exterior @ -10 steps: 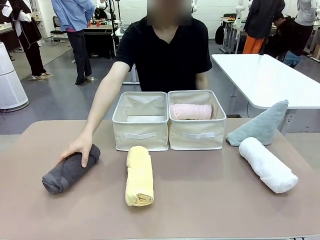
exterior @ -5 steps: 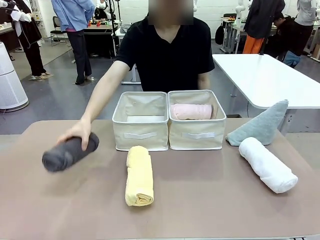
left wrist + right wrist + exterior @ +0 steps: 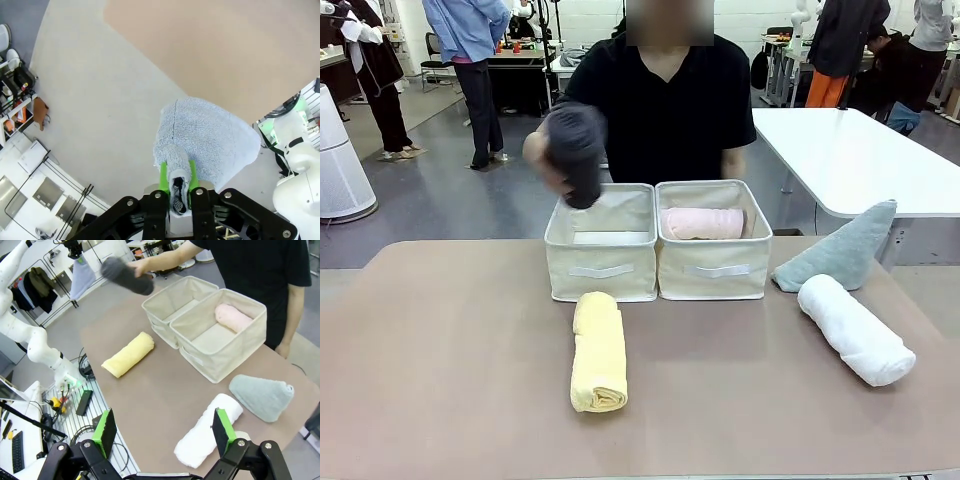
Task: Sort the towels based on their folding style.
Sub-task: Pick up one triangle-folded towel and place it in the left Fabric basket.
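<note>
Left gripper [image 3: 179,176] clamped tight on light blue cone towel [image 3: 212,140]. Right gripper [image 3: 165,432] wide open, nothing in it, up over table [image 3: 450,340]. Person's hand [image 3: 542,152] holds dark grey roll [image 3: 576,150] above left basket [image 3: 602,270]. Pink roll [image 3: 703,222] sits in right basket [image 3: 715,272]. Yellow roll [image 3: 598,350], white roll [image 3: 855,330], grey-blue cone [image 3: 840,250] all on table.

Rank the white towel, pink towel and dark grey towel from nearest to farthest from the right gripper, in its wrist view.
1. White towel, just before the right gripper.
2. Pink towel, inside a basket.
3. Dark grey towel, in the person's hand.
</note>
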